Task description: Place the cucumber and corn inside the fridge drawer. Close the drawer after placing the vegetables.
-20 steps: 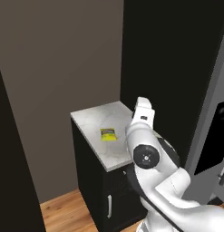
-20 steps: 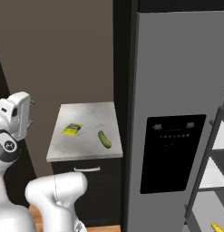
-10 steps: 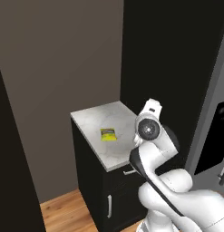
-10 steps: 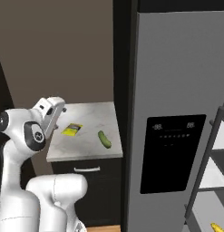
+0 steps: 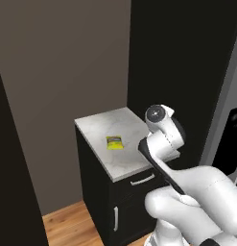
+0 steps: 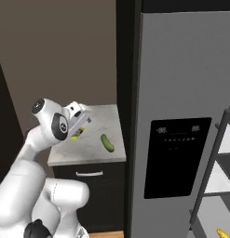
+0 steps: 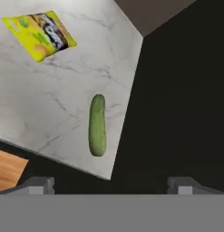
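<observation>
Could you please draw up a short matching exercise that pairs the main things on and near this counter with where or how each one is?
Things:
1. cucumber
2. snack packet
3. pincer
4. corn

Places or states:
A. open, holding nothing, above the counter
B. low in the open fridge, at the far right of the right base view
C. near the counter's fridge-side edge
D. flat on the marble, farther from the fridge

Pairs: 1-C, 2-D, 3-A, 4-B
</observation>
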Robot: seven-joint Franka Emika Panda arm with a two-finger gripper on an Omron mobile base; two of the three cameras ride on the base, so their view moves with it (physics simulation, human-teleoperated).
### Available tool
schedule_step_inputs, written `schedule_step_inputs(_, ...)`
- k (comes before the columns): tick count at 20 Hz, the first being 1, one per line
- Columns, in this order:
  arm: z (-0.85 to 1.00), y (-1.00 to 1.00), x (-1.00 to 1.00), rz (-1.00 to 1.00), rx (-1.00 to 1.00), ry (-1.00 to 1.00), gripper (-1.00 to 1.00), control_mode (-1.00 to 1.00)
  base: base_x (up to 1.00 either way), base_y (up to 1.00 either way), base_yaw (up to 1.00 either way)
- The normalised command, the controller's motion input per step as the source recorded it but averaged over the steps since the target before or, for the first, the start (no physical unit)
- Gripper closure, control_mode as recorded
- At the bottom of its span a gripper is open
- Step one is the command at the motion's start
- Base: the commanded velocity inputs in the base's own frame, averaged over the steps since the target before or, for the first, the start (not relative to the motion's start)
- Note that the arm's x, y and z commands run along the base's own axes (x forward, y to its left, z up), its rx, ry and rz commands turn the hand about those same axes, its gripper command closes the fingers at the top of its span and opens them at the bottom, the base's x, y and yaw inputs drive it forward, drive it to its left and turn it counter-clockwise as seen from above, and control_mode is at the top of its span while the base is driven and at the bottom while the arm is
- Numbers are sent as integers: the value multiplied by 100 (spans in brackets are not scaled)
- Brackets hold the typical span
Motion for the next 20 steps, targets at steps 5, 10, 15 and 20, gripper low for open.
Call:
schedule_step_inputs(5,-37,-2,25,-12,0,6,-100,-100,0,0,0)
schedule_step_inputs(10,-58,-32,33,-5,7,23,-100,-100,0,0,0)
schedule_step_inputs(15,-49,-38,34,0,11,15,-100,-100,0,0,0)
schedule_step_inputs(20,-48,-13,36,1,4,7,-100,-100,0,0,0)
